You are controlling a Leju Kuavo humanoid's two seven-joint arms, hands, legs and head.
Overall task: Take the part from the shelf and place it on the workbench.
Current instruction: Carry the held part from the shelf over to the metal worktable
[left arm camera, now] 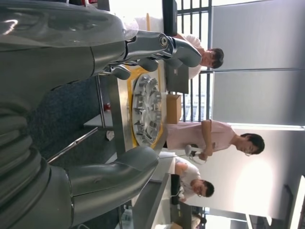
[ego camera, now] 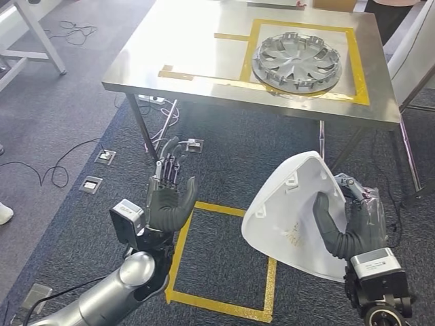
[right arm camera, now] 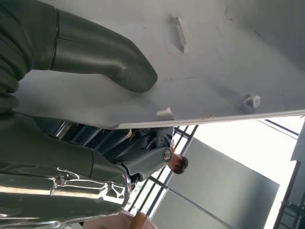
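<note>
The right hand point(ego camera: 359, 224) is holding the white part point(ego camera: 287, 210) near the workbench point(ego camera: 205, 47). The left hand point(ego camera: 166, 197) is holding nothing, fingers spread apart.

Part: white moulded part point(right arm camera: 223, 62), pale inner face toward the camera, its edge running across the frame.
Tabs: small raised clips point(right arm camera: 182, 34) stand off that face, one near the thumb tip, one by the edge, one further along.
Right hand point(right arm camera: 72, 109): grips the part; thick grey thumb point(right arm camera: 107, 59) pressed flat on the white face, darker fingers point(right arm camera: 151, 157) wrapped under the edge on the other side.
Wrist: grey ribbed cover point(right arm camera: 11, 81) at the picture's side.
Background: bright window and grey panels point(right arm camera: 230, 191) beyond the fingers, dark bars crossing; details blurred.
</note>
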